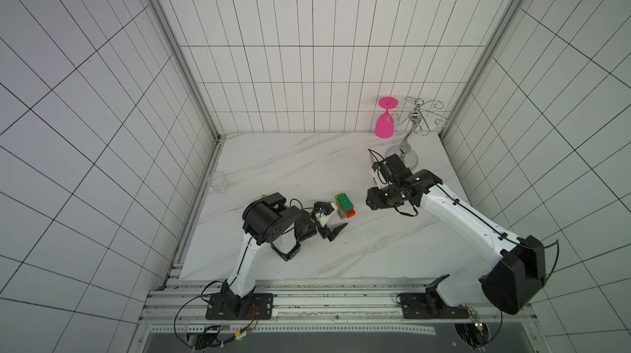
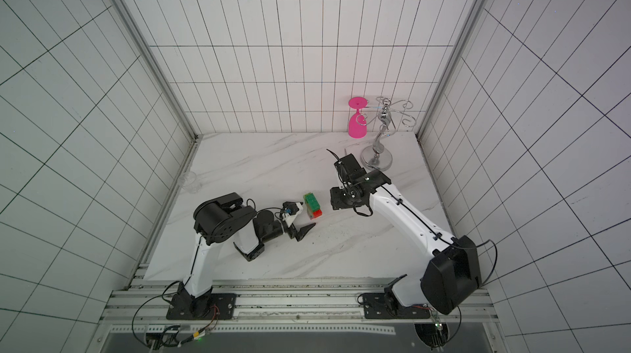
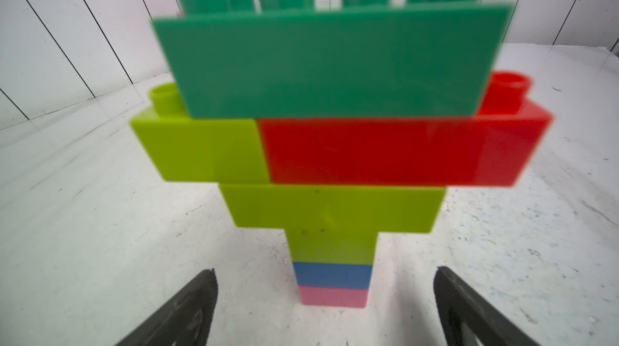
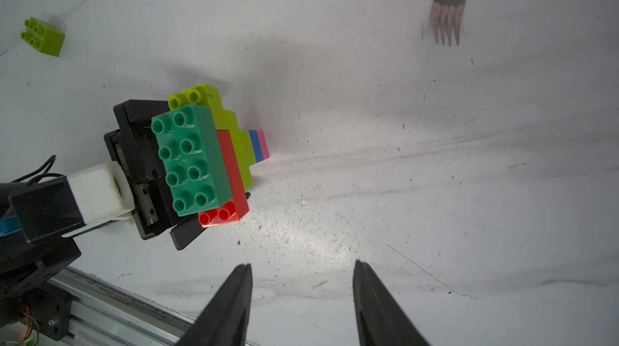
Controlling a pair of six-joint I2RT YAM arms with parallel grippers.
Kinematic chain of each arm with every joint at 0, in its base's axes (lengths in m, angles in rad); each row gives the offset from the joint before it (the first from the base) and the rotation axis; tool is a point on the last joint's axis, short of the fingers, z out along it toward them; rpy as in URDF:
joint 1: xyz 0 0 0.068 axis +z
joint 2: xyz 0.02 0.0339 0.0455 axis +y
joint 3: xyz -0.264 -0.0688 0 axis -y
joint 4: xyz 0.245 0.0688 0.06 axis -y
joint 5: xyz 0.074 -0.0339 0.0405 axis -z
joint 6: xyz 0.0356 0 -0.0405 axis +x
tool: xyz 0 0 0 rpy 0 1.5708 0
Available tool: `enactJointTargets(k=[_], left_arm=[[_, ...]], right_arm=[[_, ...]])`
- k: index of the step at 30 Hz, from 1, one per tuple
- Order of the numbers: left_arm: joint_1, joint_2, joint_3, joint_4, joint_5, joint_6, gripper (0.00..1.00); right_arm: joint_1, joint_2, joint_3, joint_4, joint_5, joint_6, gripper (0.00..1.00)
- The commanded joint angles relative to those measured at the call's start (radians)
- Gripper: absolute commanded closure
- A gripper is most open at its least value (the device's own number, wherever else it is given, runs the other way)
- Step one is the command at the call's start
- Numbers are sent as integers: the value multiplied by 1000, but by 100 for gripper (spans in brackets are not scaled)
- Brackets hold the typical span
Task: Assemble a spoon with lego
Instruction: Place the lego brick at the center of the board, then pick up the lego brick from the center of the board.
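On the left edge of the table (image 1: 290,163) stands a clear cup (image 1: 217,182). Right of it, just beyond the left arm, lies a loose lime brick (image 4: 45,36). The left gripper (image 1: 338,222) sits low near the table's middle, spread wide. Its fingers (image 3: 187,307) flank the spoon's handle without touching it, so it grips nothing.

The spoon (image 1: 345,205) stands upright on its pink end just right of that gripper. Blue and lime bricks rise to the lime-and-red row, with the dark-green brick on top, studs up.

Farther right and farther back, the right gripper (image 4: 303,264) hangs over bare table, parted and empty, well apart from the spoon. A fork (image 4: 448,13) lies flat beyond it. In the far right corner, a pink glass (image 1: 385,122) hangs upside down on a chrome rack (image 1: 408,149).
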Motion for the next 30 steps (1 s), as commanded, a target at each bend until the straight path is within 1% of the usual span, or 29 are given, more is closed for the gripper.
enactJointTargets(k=[1, 4, 7, 9, 10, 12, 13, 14, 15, 16, 17, 18, 19, 21, 22, 23, 25, 27, 29, 30], left_arm=[[1, -47, -40, -17, -18, -14, 1], [-3, -104, -92, -16, -45, -43, 1], [-4, -221, -171, -17, -114, -109, 1], [-4, -330, -245, -18, -192, -164, 1], [-4, -401, -288, -32, -260, -201, 1], [-2, -588, -360, -139, -367, -261, 5], [-4, -716, -373, -293, -438, -303, 8], [-3, -877, -352, -559, -507, -358, 10], [-2, -1018, -283, -866, -577, -414, 11], [4, -1142, -185, -1201, -674, -486, 14], [19, -1212, -133, -1369, -754, -534, 21], [44, -1252, -101, -1446, -802, -565, 29], [93, -1282, -70, -1535, -807, -606, 34], [225, -1275, 1, -1687, -752, -693, 34], [306, -1243, 35, -1753, -695, -725, 33], [371, -1202, 63, -1781, -636, -730, 33], [439, -1113, 104, -1795, -599, -692, 32], [491, -1015, 145, -1784, -529, -650, 31], [534, -887, 216, -1822, -451, -628, 30], [553, -835, 262, -1869, -420, -619, 31]], right_arm=[[-3, -23, -20, 4, -7, -5, 48], [-3, -24, -15, 16, -7, 0, 48], [-4, -35, -9, 29, 8, 5, 48], [-3, -55, -13, 43, 33, 7, 48], [-3, -70, -22, 56, 47, 6, 48], [-3, -107, -53, 93, 76, 9, 48], [-3, -130, -77, 110, 86, 12, 48], [-3, -153, -101, 160, 85, 9, 48], [-3, -171, -123, 185, 81, 11, 48], [-3, -189, -143, 211, 79, 12, 48], [-3, -201, -162, 233, 77, 14, 48], [-2, -206, -175, 248, 74, 14, 48], [-1, -209, -185, 260, 71, 15, 48], [-1, -203, -197, 272, 72, 14, 48], [-1, -201, -199, 276, 71, 12, 49], [-1, -198, -203, 280, 66, 13, 49], [-1, -205, -213, 295, 39, 17, 48], [-1, -213, -223, 307, 15, 18, 49], [-1, -218, -227, 308, -5, 17, 48], [-1, -219, -229, 308, -17, 15, 49]])
